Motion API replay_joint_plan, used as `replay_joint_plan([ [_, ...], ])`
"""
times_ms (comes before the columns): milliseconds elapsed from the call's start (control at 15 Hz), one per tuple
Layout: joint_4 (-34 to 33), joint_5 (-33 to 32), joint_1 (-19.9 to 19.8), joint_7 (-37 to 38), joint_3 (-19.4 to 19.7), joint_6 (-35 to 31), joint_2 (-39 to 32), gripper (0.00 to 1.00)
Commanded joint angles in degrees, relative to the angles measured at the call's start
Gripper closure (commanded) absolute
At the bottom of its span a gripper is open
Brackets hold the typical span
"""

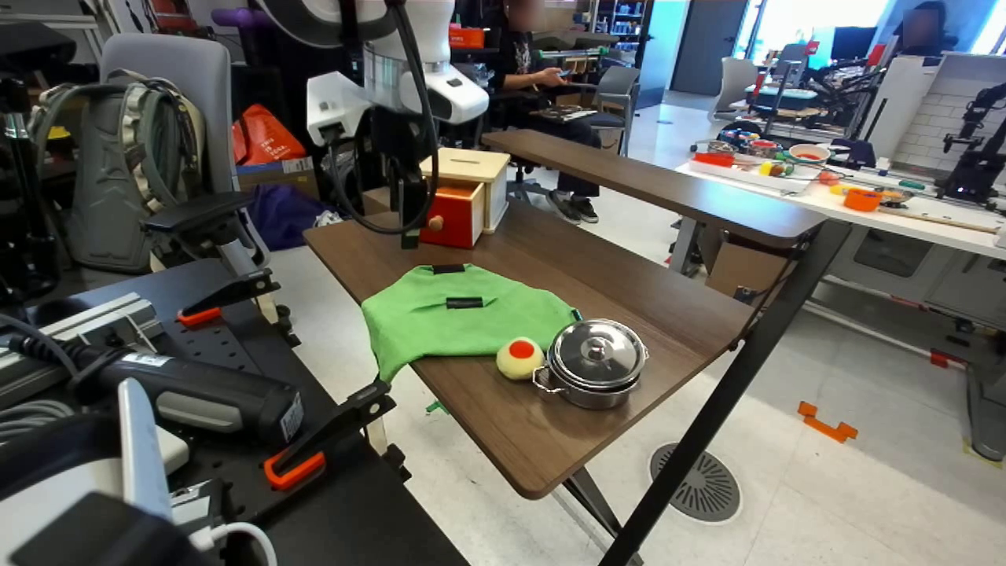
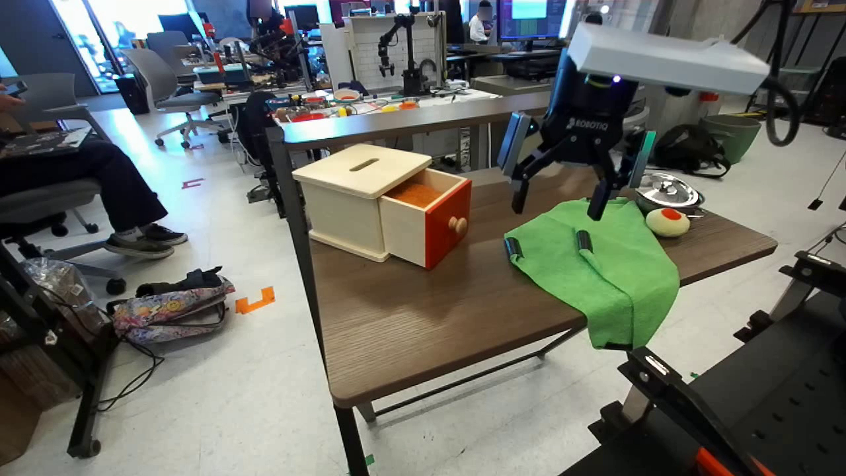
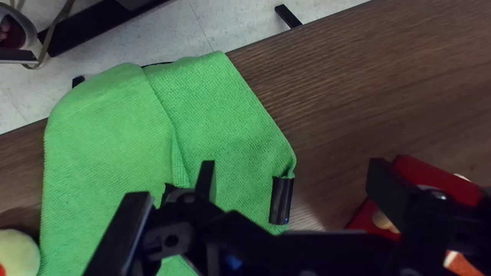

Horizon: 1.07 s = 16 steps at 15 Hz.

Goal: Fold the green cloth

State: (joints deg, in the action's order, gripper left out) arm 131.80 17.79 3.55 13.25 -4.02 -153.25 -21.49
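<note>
The green cloth [image 1: 471,322] lies on the brown table, and one end hangs over the table's edge; it also shows in an exterior view [image 2: 624,284] and in the wrist view [image 3: 111,153]. One part is folded over, leaving a crease and a raised ridge. Black tape pieces [image 3: 281,199] sit on its edges. My gripper [image 2: 558,203] is open and empty, raised above the table by the cloth's taped end. In the wrist view the jaws [image 3: 293,170] are wide apart, one finger over the cloth, the other over the red drawer front.
A wooden box [image 2: 357,198] with an open red-fronted drawer [image 2: 449,225] stands beside the cloth. A lidded steel pot [image 1: 597,362] and a yellow plush ball [image 1: 519,358] sit against the cloth's other end. A black bench with clamps [image 1: 338,424] lies beyond the table's edge.
</note>
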Motion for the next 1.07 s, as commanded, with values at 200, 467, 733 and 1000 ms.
replay_joint_plan([
  [200, -5.2, -2.4, 2.6, 2.9, 1.2, -2.2, -9.0, 0.00],
  [467, -6.0, -2.6, 3.4, 2.7, 1.6, -4.6, -11.3, 0.00],
  [733, -6.6, -2.3, 3.9, 2.2, 1.2, -9.2, -12.9, 0.00],
  [1000, -7.8, -2.5, 4.6, 2.6, 1.5, -11.1, -13.9, 0.27],
])
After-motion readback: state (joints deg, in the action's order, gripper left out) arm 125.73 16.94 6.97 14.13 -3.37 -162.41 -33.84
